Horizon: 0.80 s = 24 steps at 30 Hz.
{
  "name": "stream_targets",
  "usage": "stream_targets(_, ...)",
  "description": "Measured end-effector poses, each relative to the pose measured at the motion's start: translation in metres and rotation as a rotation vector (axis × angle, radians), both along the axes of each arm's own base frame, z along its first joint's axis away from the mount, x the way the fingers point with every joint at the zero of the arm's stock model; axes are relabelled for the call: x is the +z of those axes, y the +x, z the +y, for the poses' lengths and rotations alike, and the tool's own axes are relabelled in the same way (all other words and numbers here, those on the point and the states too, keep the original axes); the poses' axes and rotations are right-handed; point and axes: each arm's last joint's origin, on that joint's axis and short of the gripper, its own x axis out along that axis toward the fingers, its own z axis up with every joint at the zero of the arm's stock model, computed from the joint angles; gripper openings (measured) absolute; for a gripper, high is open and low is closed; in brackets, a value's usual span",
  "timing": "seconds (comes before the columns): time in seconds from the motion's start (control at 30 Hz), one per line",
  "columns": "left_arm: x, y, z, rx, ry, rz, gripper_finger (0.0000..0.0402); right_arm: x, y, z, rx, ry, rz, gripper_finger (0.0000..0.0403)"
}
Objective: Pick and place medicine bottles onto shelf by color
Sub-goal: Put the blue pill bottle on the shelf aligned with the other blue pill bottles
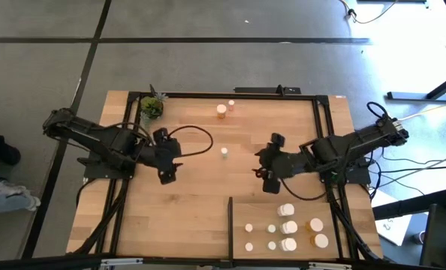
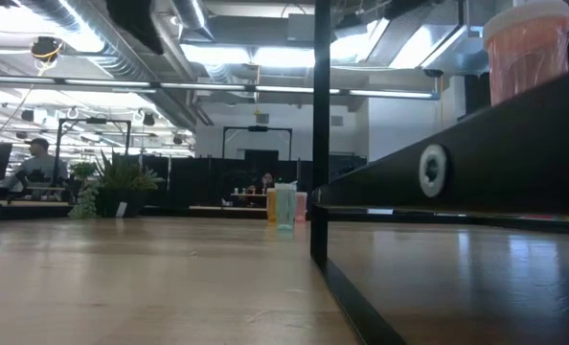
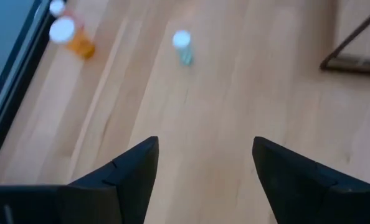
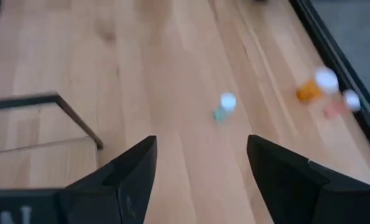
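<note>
A small pale greenish bottle [image 1: 225, 153] with a white cap stands upright on the tabletop's middle, also in the left wrist view [image 3: 182, 46] and the right wrist view [image 4: 224, 107]. Two orange-toned bottles [image 1: 221, 110] stand at the far edge. The shelf [image 1: 262, 211] lies at the near right, with its black strip [image 1: 230, 223] on its left side, and carries several white and orange bottles [image 1: 287, 226]. My left gripper [image 1: 167, 174] hovers open to the left of the greenish bottle. My right gripper [image 1: 269, 180] hovers open to its right. Nothing is between either pair of fingers.
A small green potted plant [image 1: 152, 107] stands in the far left corner. Cables run from both arms across the wood. In the low view the shelf's black edge [image 2: 438, 172] rises at the right with an orange bottle [image 2: 524, 53] on it. Bare wood lies between the arms.
</note>
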Motion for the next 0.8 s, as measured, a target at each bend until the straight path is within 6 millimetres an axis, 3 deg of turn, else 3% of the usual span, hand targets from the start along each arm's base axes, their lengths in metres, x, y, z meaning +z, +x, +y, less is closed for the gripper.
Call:
stream_targets(0.17, -0.007, -0.007, -0.001, -0.008, 0.015, 0.014, 0.0254, -0.003, 0.025, -0.021, 0.135, -0.038, -0.015, 0.0251)
stream_targets(0.3, -0.009, -0.009, -0.002, -0.009, 0.014, 0.018, 0.0254, -0.013, 0.045, -0.050, 0.162, -0.078, 0.009, 0.0251)
stream_targets(0.47, -0.008, -0.009, -0.003, 0.000, 0.008, 0.009, 0.0254, -0.036, 0.072, -0.078, 0.209, -0.114, 0.059, 0.0251)
stream_targets(0.8, -0.008, -0.009, -0.003, 0.004, 0.007, 0.009, 0.0254, -0.099, 0.114, -0.112, 0.245, -0.051, 0.155, 0.0251)
